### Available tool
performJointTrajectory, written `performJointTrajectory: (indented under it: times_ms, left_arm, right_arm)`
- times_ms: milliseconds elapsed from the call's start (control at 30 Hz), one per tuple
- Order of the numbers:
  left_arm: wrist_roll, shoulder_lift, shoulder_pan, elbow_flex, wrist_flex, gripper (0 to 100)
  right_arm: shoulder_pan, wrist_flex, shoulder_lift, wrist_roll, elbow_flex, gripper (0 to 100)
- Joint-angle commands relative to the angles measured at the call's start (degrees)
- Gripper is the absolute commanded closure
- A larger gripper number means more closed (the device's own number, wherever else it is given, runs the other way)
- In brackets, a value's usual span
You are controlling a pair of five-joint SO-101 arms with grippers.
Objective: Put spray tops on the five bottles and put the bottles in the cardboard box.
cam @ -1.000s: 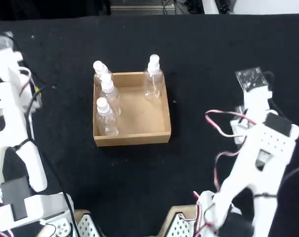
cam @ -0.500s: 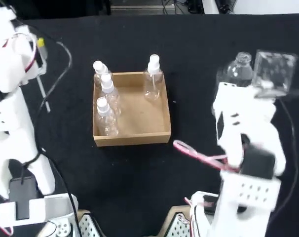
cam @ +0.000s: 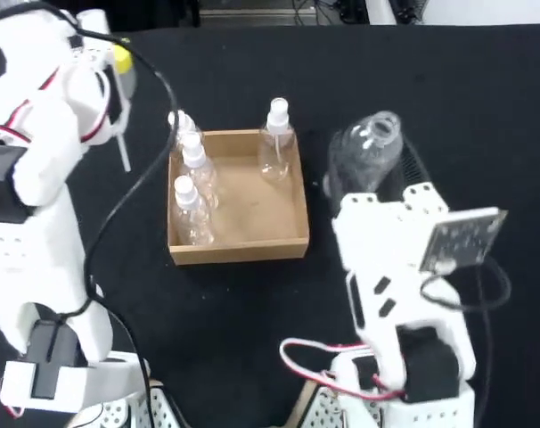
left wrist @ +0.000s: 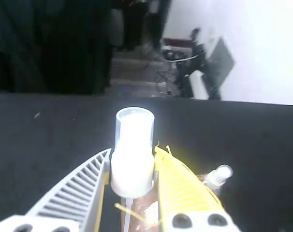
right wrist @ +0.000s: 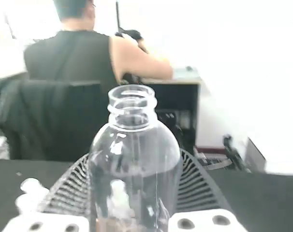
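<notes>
Aloft, left gripper (left wrist: 132,166) pinched a spray top (left wrist: 132,150) by its collar, dip tube (cam: 124,153) hanging below, out past the 10 o'clock corner of the cardboard box (cam: 239,251). Right gripper (right wrist: 133,193) was clamped on a clear bottle (right wrist: 134,159), neck open and uncapped, held near the box's 3 o'clock side. Inside the box were four capped bottles (cam: 192,214): three in a row along the 9 o'clock wall, one at the 1 o'clock corner. Black table (cam: 430,89) lay beneath.
</notes>
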Motion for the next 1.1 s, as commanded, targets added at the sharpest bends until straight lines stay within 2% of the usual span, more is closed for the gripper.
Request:
performJointTrajectory:
  times_ms: [0, 167, 433, 700, 900, 1067]
  left_arm:
    - [0.18, -2.55, 5.93, -4.26, -6.33, 97]
    - [0.18, -2.55, 10.68, -9.36, -9.67, 97]
    - [-0.09, -2.55, 14.02, -15.08, -0.88, 96]
    - [0.09, -2.55, 14.02, -18.24, 1.05, 96]
    - [0.09, -2.02, 14.02, -18.15, 1.14, 96]
    - [0.09, -2.37, 14.02, -18.15, 1.14, 96]
  right_arm:
    - [-3.87, 0.44, -3.21, -0.53, -0.04, 97.3]
    - [-7.3, 0.18, -4.97, -0.53, 0.92, 97.3]
    - [-9.93, -4.48, -8.66, -0.18, 7.34, 97.3]
    - [-10.2, -8.09, -11.65, -0.44, 13.85, 97.3]
    - [-17.32, -8.09, -12.79, 0.26, 17.71, 97.3]
    - [-17.85, -8.09, -14.37, 4.04, 19.56, 97.3]
